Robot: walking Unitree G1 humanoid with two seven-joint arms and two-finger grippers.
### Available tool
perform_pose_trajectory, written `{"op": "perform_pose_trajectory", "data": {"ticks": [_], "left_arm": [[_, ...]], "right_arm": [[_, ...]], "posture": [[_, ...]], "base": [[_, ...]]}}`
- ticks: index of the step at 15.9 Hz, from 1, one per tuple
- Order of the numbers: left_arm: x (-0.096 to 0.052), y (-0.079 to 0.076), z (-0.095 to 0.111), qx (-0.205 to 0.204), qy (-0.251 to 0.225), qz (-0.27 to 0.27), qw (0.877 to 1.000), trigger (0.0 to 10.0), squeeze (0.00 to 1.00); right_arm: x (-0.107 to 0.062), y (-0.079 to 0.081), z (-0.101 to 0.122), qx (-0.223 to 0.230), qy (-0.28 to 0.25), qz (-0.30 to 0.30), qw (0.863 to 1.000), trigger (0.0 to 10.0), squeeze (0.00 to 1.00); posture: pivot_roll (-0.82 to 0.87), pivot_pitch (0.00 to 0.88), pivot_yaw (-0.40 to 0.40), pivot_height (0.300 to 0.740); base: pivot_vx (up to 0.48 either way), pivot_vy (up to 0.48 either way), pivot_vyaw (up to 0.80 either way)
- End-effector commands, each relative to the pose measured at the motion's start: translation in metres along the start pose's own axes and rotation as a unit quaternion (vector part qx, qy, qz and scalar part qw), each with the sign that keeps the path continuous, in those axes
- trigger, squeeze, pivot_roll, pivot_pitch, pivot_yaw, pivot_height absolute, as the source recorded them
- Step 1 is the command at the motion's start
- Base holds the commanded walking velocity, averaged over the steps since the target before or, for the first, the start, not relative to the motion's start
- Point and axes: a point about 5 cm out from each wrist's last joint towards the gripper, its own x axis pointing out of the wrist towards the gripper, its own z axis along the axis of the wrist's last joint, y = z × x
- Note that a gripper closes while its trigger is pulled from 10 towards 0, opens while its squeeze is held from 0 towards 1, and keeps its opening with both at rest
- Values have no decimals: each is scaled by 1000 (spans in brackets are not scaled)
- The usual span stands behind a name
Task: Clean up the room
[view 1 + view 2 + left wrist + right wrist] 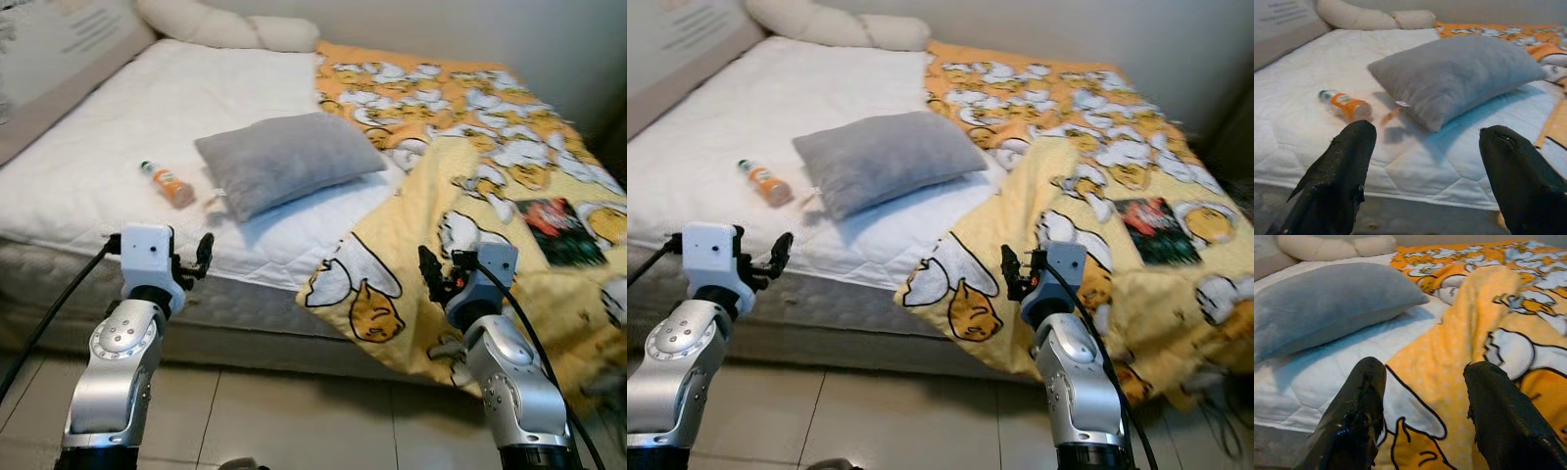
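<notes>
Left end effector wide; right end effector wide | bottle lies flat, cap toward headboard

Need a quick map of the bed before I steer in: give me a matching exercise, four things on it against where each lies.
Things:
1. orange bottle
2. grey pillow
3. dark book
4. cream pillows

Places:
A. at the head of the bed, by the wall
B. on the yellow cartoon blanket, on the robot's right
C. lying on its side on the white mattress, left of the grey pillow
D. mid-bed, beside the blanket's edge

Pairs: 1-C, 2-D, 3-B, 4-A
</notes>
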Motion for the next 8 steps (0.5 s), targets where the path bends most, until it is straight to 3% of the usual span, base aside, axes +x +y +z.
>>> {"op": "perform_pose_trajectory", "data": {"ticks": [1,8], "left_arm": [[1,-7,-2,-7,8,-6,1000,10000,0],[5,-11,3,9,-5,-13,1000,10000,0]], "right_arm": [[0,-3,8,6,-13,1,1000,10000,0],[1,-1,5,0,-3,11,1000,10000,0]], "posture": [[88,0,-49,740],[94,0,-48,740]], "base": [[0,0,0],[0,0,0]]}}
